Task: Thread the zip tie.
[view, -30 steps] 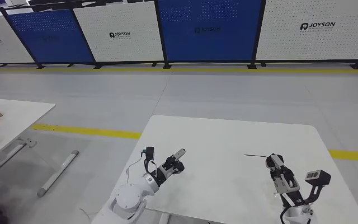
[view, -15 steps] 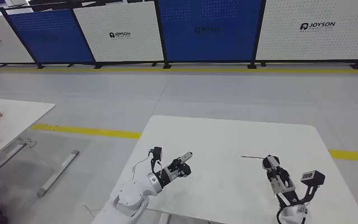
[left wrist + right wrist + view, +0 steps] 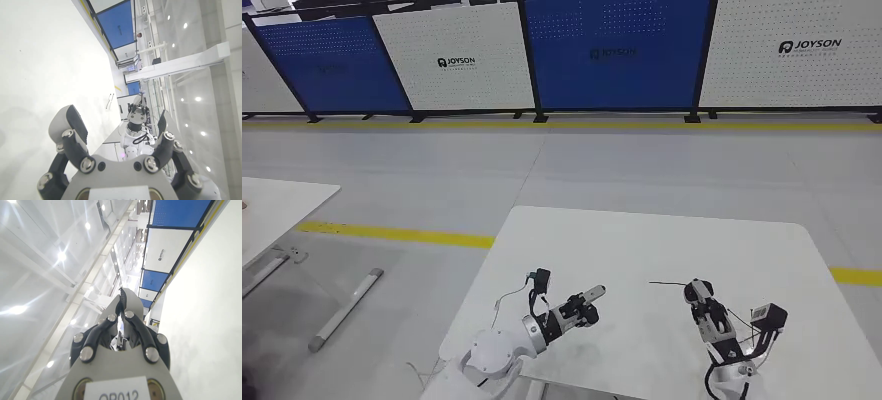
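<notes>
Fingers of the right gripper (image 3: 122,294): clenched on the zip tie (image 3: 123,298). The tie is a black ridged strip pinched edge-on between the two pale fingers (image 3: 134,299), its end standing just proud of their tips. In the top view its free length runs out from them as a thin dark line pointing toward the left arm's side. Whether its tip touches the tabletop (image 3: 642,235) cannot be told. This gripper sits over the right near part of the tabletop.

Fingers of the left gripper (image 3: 121,121): released and spread wide, with nothing between the black pads (image 3: 76,121). This gripper sits over the left near part of the tabletop and is aimed across at the right gripper, which shows between its fingers in the left wrist view. The two grippers are well apart. The tie's tip falls short of the left fingers, and the line between them crosses bare white surface.

Other items noted:
- Two thin dark strands (image 3: 110,100) lie side by side on the tabletop near its edge, close to the right gripper. They are too small to identify.
- A dark cable (image 3: 510,296) loops off the left wrist.
- The grey floor beyond the tabletop carries a yellow line (image 3: 392,234).
- A pale bar (image 3: 347,308) lies on the floor to the left, beside a second table (image 3: 272,215).
- A row of blue and white panels (image 3: 617,55) closes off the far side.
</notes>
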Motion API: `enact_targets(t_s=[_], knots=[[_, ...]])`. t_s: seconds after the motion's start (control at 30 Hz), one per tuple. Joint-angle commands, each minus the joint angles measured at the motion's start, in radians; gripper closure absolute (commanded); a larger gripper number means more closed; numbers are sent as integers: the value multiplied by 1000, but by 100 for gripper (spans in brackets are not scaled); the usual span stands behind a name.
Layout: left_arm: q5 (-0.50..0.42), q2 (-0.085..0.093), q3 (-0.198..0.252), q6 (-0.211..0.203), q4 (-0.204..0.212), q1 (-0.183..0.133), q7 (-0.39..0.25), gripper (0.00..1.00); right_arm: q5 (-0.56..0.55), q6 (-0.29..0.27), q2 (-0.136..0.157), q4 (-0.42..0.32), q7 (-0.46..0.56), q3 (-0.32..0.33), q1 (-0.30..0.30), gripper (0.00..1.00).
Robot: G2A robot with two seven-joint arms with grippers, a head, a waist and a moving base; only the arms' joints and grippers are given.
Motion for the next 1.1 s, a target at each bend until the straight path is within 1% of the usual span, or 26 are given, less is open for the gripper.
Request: enact_targets(t_s=[0.0,0.03,0.5,0.63,0.67,0.77,0.87,1.07], knots=[[-36,-5,14,-26,14,-9,22,0,-5,1,-5,-4,-26,-11,4,100],[-55,-6,15,-37,17,-10,17,0,-5,1,-5,-4,-26,-11,4,100],[-55,-6,15,-37,17,-10,17,0,-5,1,-5,-4,-26,-11,4,100],[-55,-6,15,-37,17,-10,17,0,-31,41,-10,-4,0,-40,18,100],[-55,-6,15,-37,17,-10,17,0,-42,58,-13,4,8,-53,27,100],[-55,-6,15,-37,17,-10,17,0,-62,86,-21,27,3,-87,50,100],[-55,-6,15,-37,17,-10,17,0,-37,96,-27,40,8,-99,63,100],[-55,-6,15,-37,17,-10,17,0,-37,96,-27,40,8,-99,63,100]])
